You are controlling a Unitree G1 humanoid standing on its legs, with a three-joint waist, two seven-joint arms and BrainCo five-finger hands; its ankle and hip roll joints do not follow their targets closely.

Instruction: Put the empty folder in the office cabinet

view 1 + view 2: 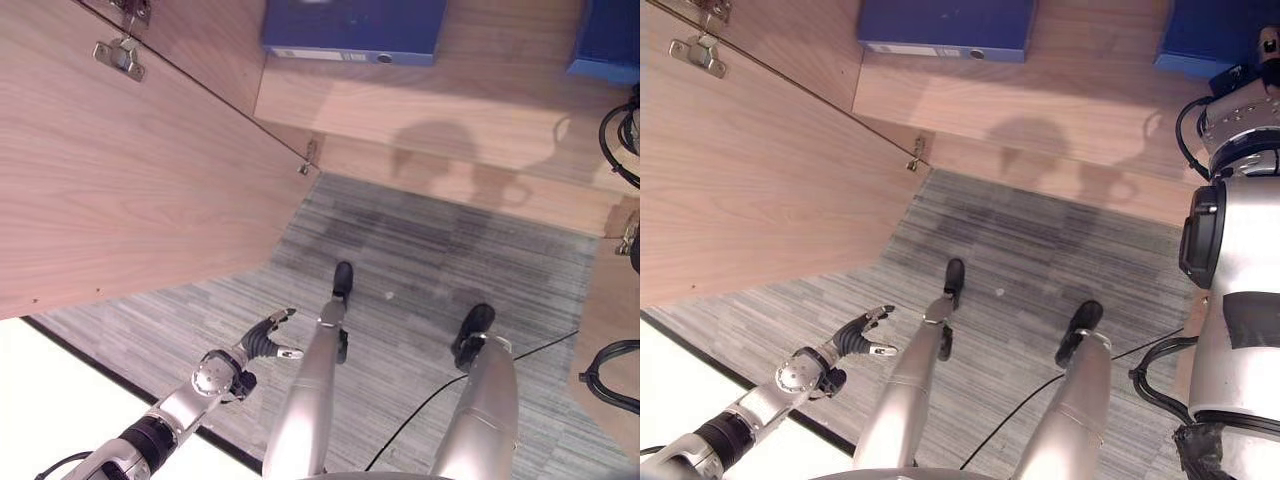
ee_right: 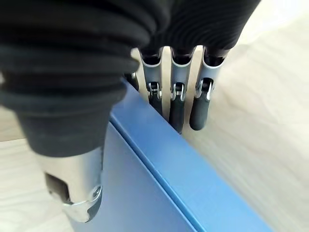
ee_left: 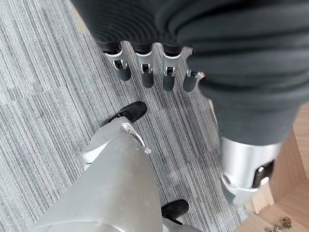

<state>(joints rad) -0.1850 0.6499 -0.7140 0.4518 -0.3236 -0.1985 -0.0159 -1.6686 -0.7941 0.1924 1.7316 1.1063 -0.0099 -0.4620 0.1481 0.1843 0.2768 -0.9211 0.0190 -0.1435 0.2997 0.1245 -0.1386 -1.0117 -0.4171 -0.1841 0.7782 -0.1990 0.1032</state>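
A wooden office cabinet stands open, its door swung out toward the robot's left, hinges showing along the door's inner edge. On the cabinet's bottom shelf lie two blue folders. One blue folder rests flat toward the back of the shelf, left of centre, its pale spine label facing outward. The second blue folder sits at the shelf's right end — in the right wrist view the right hand is at it, fingers held straight along its far side and the thumb near its near face, not visibly clamped around it. The left hand hangs low over the grey striped carpet, well apart from the cabinet — its fingers relaxed, holding nothing.
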